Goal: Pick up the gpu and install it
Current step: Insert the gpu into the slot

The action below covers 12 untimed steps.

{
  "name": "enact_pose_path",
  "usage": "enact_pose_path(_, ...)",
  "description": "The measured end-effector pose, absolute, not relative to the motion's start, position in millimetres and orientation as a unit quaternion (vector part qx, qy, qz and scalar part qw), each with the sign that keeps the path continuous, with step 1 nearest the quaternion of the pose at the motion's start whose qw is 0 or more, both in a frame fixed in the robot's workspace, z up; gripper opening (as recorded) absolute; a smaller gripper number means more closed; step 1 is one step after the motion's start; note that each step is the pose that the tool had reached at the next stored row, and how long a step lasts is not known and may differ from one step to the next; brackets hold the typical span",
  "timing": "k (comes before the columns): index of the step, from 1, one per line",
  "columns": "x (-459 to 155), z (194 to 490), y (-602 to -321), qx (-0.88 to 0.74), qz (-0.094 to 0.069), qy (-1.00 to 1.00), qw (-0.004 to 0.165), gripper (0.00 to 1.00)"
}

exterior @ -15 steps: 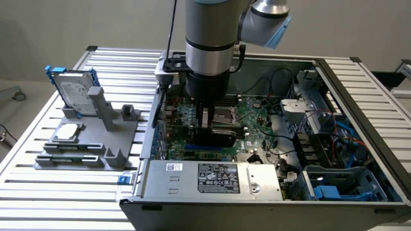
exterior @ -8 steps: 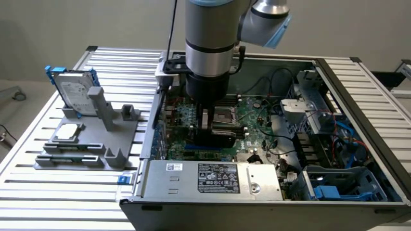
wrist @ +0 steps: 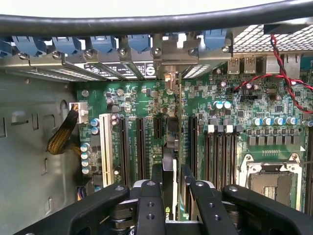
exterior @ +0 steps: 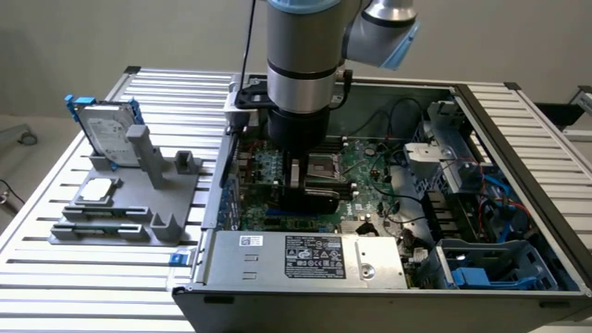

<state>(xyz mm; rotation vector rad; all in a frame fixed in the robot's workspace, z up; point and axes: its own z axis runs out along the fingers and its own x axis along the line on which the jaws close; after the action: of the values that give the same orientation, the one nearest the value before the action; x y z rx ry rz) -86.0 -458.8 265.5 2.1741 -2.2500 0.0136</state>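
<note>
The gpu (wrist: 169, 156), with its black shroud and silver end bracket, is being gripped edge-on by the half-closed gripper (wrist: 171, 178). It is being held upright over the motherboard (exterior: 370, 173) inside the open computer case (exterior: 277, 312). At the exterior view's left, a hard drive (exterior: 107, 135) is standing in the gray holder (exterior: 102, 229).

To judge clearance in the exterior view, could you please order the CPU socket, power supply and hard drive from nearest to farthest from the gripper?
1. CPU socket, right beside the gripper.
2. power supply, at the case's near edge.
3. hard drive, outside the case, exterior view's left.
</note>
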Motion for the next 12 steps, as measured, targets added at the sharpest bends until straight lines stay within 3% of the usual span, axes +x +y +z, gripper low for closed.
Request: enact_pose_path(12,-88.1,264.4,-458.0,0.696,0.003,-0.718,0.005,0.26)
